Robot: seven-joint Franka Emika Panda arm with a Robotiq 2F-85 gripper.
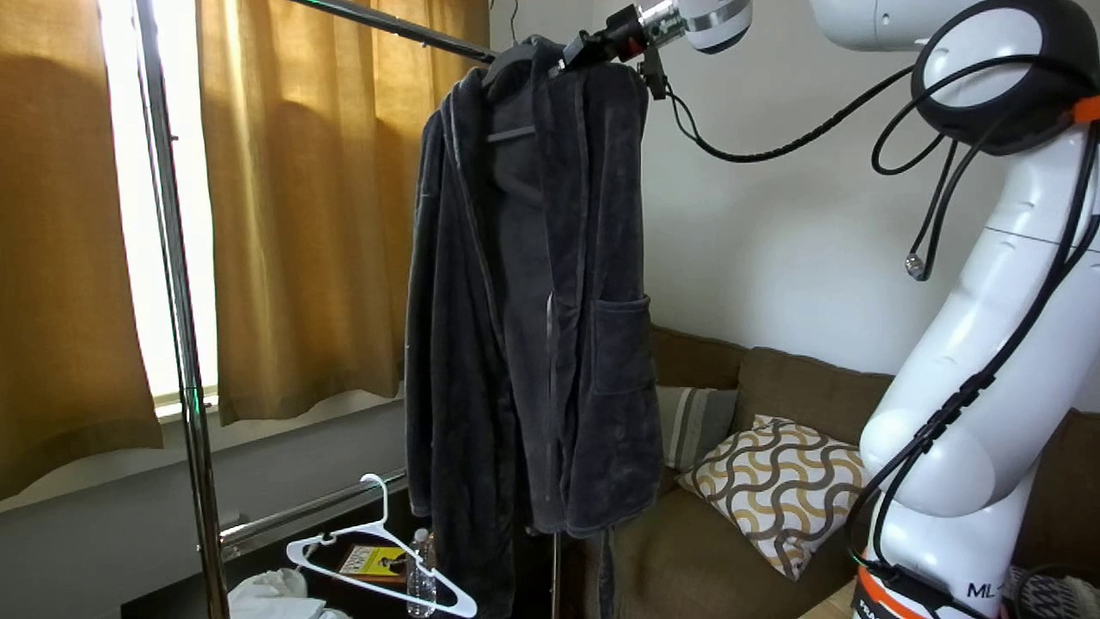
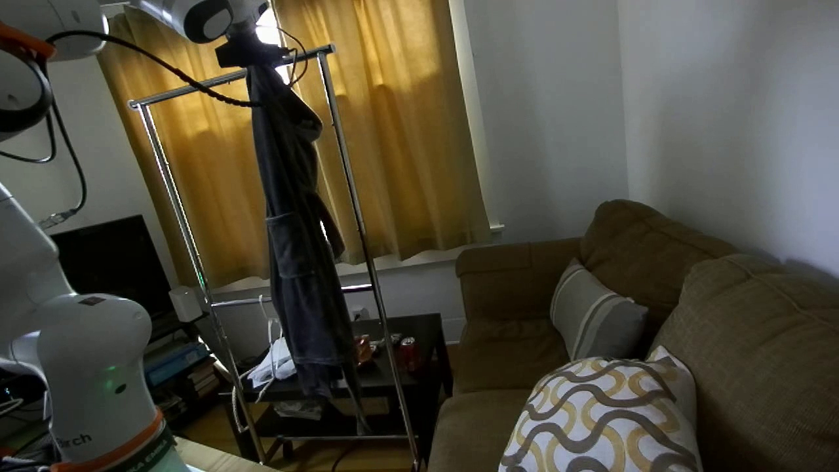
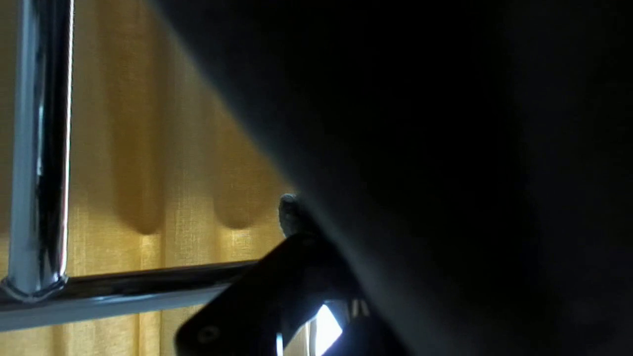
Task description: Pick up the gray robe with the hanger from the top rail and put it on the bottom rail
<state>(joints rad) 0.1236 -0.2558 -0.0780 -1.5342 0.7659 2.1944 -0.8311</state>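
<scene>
The gray robe (image 1: pixel 481 284) hangs full length at the top rail (image 1: pixel 404 26), and it also shows in an exterior view (image 2: pixel 288 196). The hanger (image 1: pixel 510 134) is mostly inside the robe; a bar shows in the collar opening. I cannot tell whether its hook rests on the rail. My gripper (image 1: pixel 567 58) is at the robe's collar and shoulder, seemingly shut on the fabric, also in an exterior view (image 2: pixel 252 60). In the wrist view, dark robe cloth (image 3: pixel 420 173) covers one finger. The bottom rail (image 1: pixel 309 509) runs low behind the robe.
A bare white hanger (image 1: pixel 387 550) hangs on the bottom rail. The rack's pole (image 1: pixel 176 301) stands left of the robe. A dark low table (image 2: pixel 419 328) with a can and white cloth stands behind. A brown sofa (image 2: pixel 518 288) with pillows is nearby. Curtains (image 2: pixel 393 131) hang behind.
</scene>
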